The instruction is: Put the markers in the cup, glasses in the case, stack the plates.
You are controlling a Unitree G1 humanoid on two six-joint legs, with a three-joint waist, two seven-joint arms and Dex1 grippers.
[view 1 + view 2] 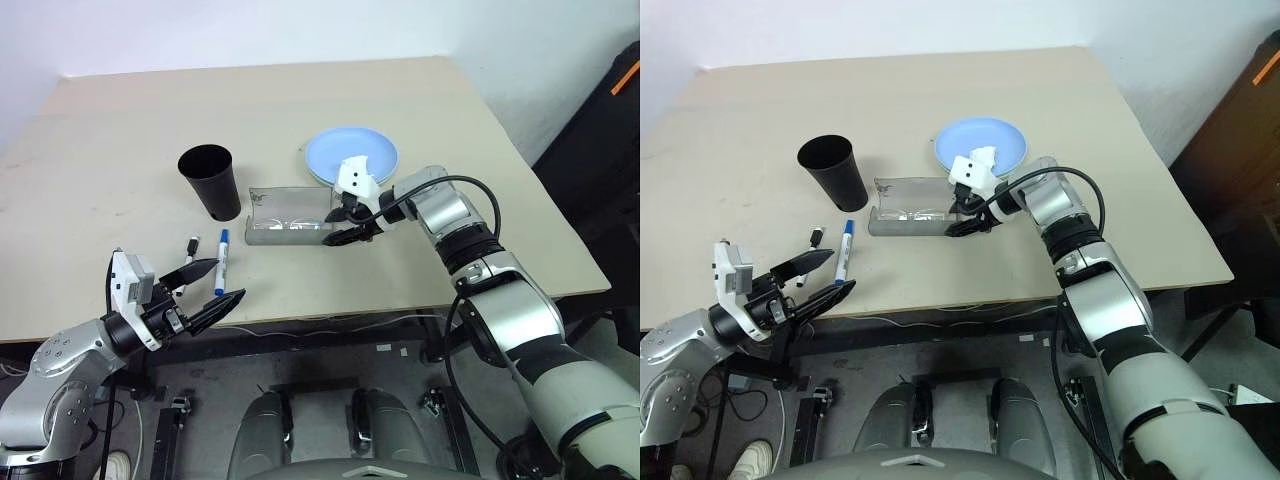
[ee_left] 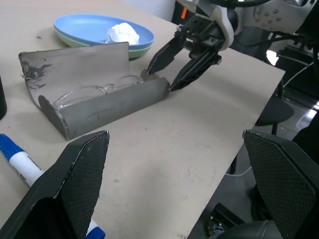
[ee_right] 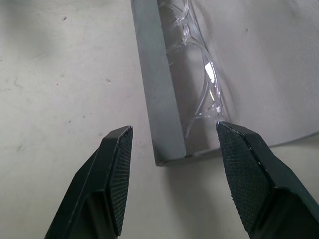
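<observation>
At the right end of the open case [image 1: 287, 216], the right gripper [image 1: 352, 222] hangs with its jaws apart and empty, one finger on each side of the case's end wall, tips pointing along the case toward the robot's left. The glasses [image 2: 97, 93] already lie inside the trough, lenses side by side along its length, and the lid stands up behind them on the far side. The case's long axis runs left to right across the table [image 1: 120, 120], so the gripper looks straight down that axis, with the low front wall just under it. I judge the next move to be shutting the lid, which means reaching past the trough to the lid's upper edge and tipping it toward the robot. The right arm is far nearer; the left gripper [image 1: 211, 288], spread wide and empty, sits near the table's front edge by the markers [image 1: 220, 262], well apart from the case
</observation>
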